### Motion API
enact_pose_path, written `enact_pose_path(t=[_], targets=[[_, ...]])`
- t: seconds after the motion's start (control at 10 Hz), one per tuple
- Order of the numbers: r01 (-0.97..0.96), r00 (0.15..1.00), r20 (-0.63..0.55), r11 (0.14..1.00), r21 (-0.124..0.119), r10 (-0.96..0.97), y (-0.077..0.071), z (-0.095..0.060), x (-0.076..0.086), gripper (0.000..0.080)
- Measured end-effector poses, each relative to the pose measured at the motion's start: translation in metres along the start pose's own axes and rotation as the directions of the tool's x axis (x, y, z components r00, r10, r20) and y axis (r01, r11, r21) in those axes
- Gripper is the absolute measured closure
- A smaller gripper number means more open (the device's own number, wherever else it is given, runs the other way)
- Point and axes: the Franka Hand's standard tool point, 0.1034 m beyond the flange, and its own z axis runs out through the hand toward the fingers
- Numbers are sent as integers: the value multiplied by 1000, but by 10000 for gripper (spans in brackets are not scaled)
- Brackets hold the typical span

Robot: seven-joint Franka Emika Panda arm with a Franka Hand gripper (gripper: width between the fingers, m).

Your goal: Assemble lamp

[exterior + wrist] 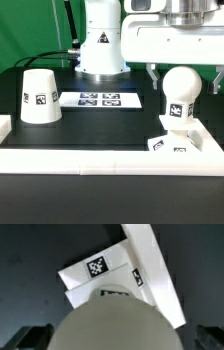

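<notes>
Cone shade (40, 97) stands well to the exterior view's left of the bulb (180, 92), with the marker board (98, 99) between them. The bulb sits upright on the base (172, 146). The gripper (185, 80) straddles the bulb, jaws spread, holding nothing. Likely step is bulb grasp/screw-in: centre on the ball, close evenly, and keep the axis vertical to avoid tipping or cross-threading.

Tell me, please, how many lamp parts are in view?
3: the shade stands at the exterior view's left; the bulb stands upright on the base at its right. None seems hidden.
</notes>
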Motion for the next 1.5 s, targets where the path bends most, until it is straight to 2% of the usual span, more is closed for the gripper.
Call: enact_pose_path(t=[0.3, 0.6, 0.8, 1.1, 1.5], targets=[[257, 966, -1, 966, -1, -257, 0, 0, 1, 101], [466, 885, -1, 885, -18, -466, 0, 0, 1, 101], [610, 792, 4, 792, -24, -610, 2, 0, 2, 101], [727, 687, 13, 686, -33, -727, 3, 1, 3, 101], [891, 453, 41, 450, -55, -891, 5, 1, 4, 101]])
